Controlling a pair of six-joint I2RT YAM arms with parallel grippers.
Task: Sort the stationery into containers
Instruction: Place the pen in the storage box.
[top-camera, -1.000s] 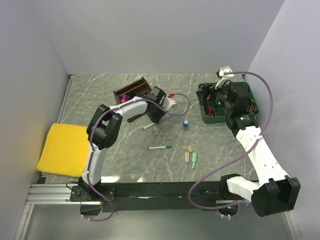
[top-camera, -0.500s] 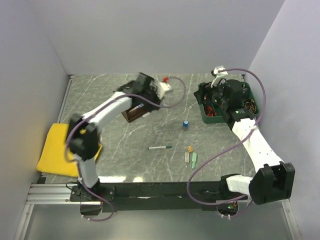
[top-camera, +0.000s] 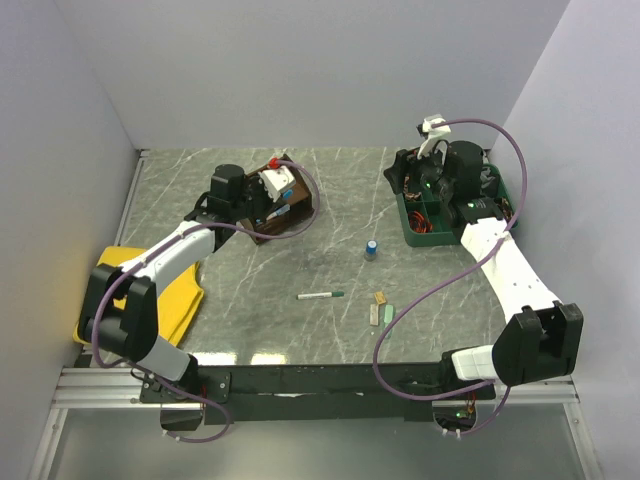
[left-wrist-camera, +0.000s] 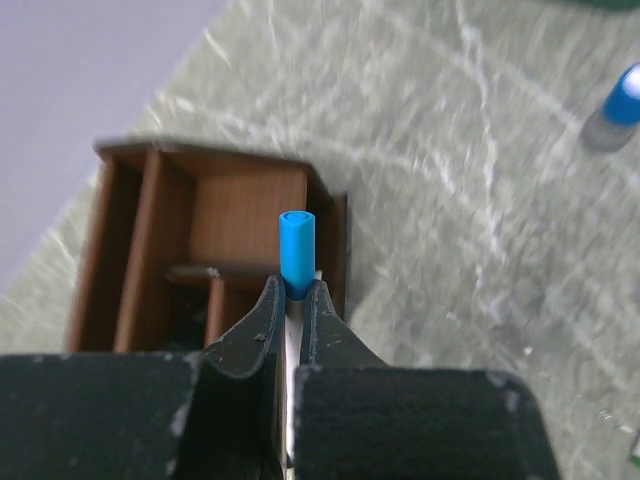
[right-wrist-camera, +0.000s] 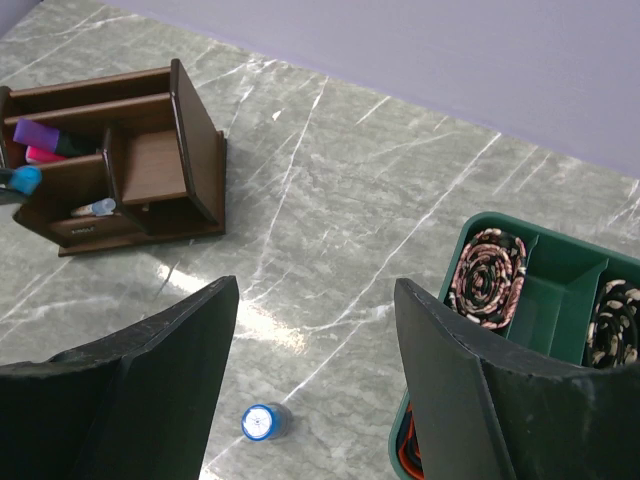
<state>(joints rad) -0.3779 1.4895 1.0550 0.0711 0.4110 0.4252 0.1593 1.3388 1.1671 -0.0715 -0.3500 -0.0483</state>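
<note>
- Pinching a blue pen (left-wrist-camera: 296, 250) tight in the left claw (left-wrist-camera: 290, 300), over the brown box (left-wrist-camera: 150, 230) at the far left of the tabletop (left-wrist-camera: 480, 200).
- Could miss?
- Yes. Hanging very close to the right wall of the box. If dropped there, could hit the wall, bounce and roll off onto the tabletop.
- Anything else?
- Gripping just behind the cap, so could tilt sideways and jam across a slot. Could also bump the box and shake the purple and pink pens (right-wrist-camera: 40, 140) inside.
- And the right claw (right-wrist-camera: 312, 290)?
- Spread wide, holding nothing, up by the green tray (right-wrist-camera: 540, 300) at the far right.
- More to sort?
- Lying out in the middle: a blue-capped tube (top-camera: 371, 248), a green-capped pen (top-camera: 320, 296) and small rubbers (top-camera: 381, 310). Could get knocked away by a low swing.
</note>
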